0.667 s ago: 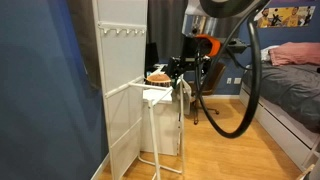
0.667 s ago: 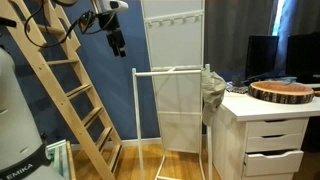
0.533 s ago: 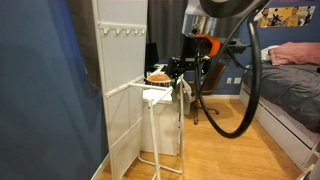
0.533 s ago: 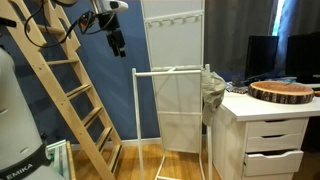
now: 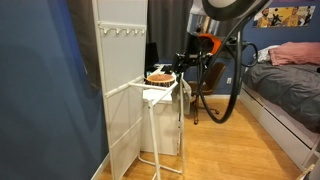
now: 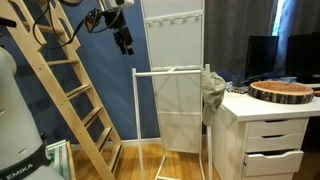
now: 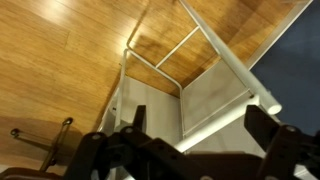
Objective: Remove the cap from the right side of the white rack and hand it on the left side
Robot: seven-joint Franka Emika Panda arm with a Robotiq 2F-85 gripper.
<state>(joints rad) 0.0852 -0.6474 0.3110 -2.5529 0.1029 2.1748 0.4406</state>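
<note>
The scene is a bedroom with a wood floor, a blue wall, a leaning wooden ladder and a bed at the far right.

1. Jaws: In the wrist view the gripper has its jaws spread wide with nothing between them. It is released and empty.
2. Position: In an exterior view the gripper hangs high, above and left of the white rack. The wrist view looks down on the rack's top tubes.
3. Change: The gripper has shifted a little to the right, toward the rack, over the last half second. The rack and its load have not moved.
4. Task object: The cap hangs slumped on the right end of the rack, well apart from the gripper. It is not yet grasped.
5. Assessment: This is the approach step. The arm must travel farther right before closing on the fabric.
6. Surroundings: A white panel with hooks stands behind the rack. A white drawer unit just right of the cap carries a round wooden slab.
</note>
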